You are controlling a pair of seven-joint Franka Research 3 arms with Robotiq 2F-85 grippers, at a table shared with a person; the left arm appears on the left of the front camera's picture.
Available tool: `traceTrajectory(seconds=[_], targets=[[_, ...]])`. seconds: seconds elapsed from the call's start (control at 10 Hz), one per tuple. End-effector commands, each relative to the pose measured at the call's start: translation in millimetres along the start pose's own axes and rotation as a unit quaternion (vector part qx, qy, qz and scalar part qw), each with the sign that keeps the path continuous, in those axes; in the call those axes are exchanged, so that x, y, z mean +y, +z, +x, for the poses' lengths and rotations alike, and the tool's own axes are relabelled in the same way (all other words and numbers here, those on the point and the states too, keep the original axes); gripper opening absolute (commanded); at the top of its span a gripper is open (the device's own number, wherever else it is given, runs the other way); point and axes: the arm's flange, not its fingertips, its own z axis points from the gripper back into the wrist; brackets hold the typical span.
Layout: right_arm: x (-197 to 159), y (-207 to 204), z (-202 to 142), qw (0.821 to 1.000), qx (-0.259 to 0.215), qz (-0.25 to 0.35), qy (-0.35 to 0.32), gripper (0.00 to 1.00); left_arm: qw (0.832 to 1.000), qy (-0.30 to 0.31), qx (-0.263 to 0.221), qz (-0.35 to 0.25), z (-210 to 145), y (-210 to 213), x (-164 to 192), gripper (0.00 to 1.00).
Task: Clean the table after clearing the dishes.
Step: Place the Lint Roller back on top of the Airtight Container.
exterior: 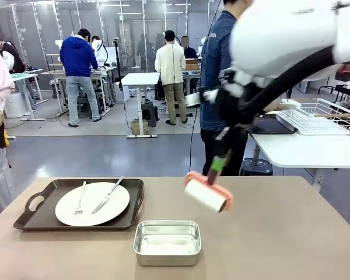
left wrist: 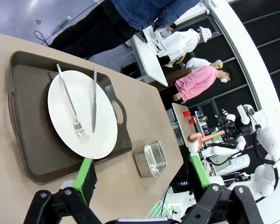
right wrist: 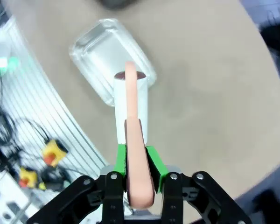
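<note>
Taupe surface [exterior: 280,233], busy workshop behind, a person standing at its far edge. Front view: steel pan [exterior: 167,242] at the near edge. Left of the pan, dark tray [exterior: 41,219] with white plate [exterior: 99,207], fork [exterior: 80,199] and knife [exterior: 108,195]. Right wrist view adds the grip: right hand [right wrist: 136,161] clamped on the pink handle of a white roller [right wrist: 130,116], just right of the pan. Left wrist view: left hand [left wrist: 142,175] spread wide, holding nothing.
</note>
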Motion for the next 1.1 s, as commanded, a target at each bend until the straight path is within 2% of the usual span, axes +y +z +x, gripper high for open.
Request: traceTrajectory(seconds=[0.0, 0.2, 0.4, 0.6, 1.0], targets=[[20, -16, 49, 0.993, 0.033, -0.016, 0.109, 0.22, 1.0, -0.003, -0.006, -0.009, 0, 2, -1, 1.0], [52, -42, 87, 0.978, 0.069, -0.043, 0.192, 0.22, 1.0, -0.003, -0.006, -0.009, 0, 2, -1, 1.0], [53, -68, 104, 0.965, 0.093, -0.022, 0.243, 0.22, 1.0, -0.003, -0.006, -0.009, 0, 2, -1, 1.0], [46, -88, 113, 0.963, 0.1, 0.013, 0.251, 0.22, 1.0, -0.003, -0.006, -0.009, 0, 2, -1, 1.0], [26, -123, 118, 0.967, 0.074, 0.006, 0.246, 0.22, 1.0, -0.003, -0.006, -0.009, 0, 2, -1, 1.0]])
